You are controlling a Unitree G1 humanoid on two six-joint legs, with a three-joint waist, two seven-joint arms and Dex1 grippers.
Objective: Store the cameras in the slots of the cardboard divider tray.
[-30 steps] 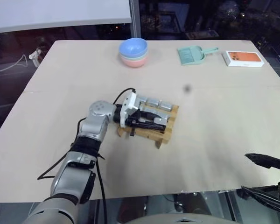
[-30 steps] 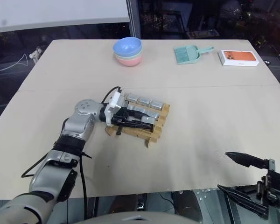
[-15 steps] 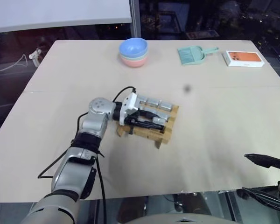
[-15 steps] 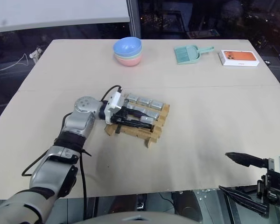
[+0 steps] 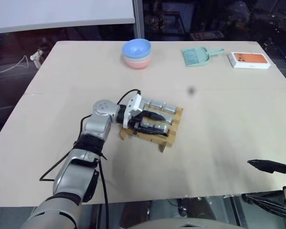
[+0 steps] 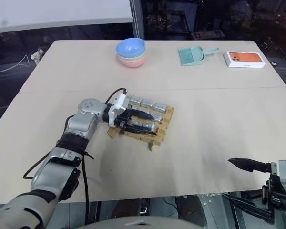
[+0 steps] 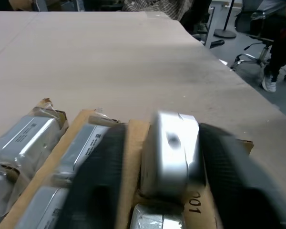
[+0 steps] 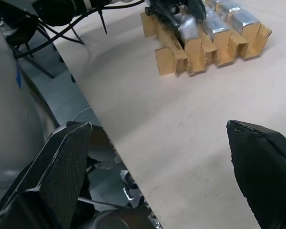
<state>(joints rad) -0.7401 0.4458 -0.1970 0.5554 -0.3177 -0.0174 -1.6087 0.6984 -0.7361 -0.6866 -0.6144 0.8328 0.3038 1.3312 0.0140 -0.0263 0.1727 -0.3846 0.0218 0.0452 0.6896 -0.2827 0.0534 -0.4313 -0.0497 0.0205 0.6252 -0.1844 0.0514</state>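
The cardboard divider tray [image 5: 173,135] lies mid-table, tan and slatted. Several silver-grey cameras [image 5: 156,104] fill its slots, some wrapped in clear film. My left gripper [image 5: 163,123] reaches over the tray from its left side, open. In the left wrist view its black fingers [image 7: 102,176] straddle one upright camera [image 7: 174,148] that stands in a slot, with a cardboard wall between that camera and one finger. My right gripper [image 5: 249,180] hangs open past the table's near right edge, far from the tray [image 8: 200,45], with nothing between its fingers [image 8: 62,167].
Stacked blue and pink bowls [image 5: 136,52], a teal dustpan-like tray [image 5: 196,56] and a white-and-orange flat box [image 5: 249,59] sit along the far side. A small dark spot [image 5: 191,90] in the left eye view is a smudge on the lens. Bare tabletop lies right of the tray.
The left gripper's fingers have spread apart over the tray, letting go of the camera, which now stands in its slot. Neither arm has otherwise shifted.
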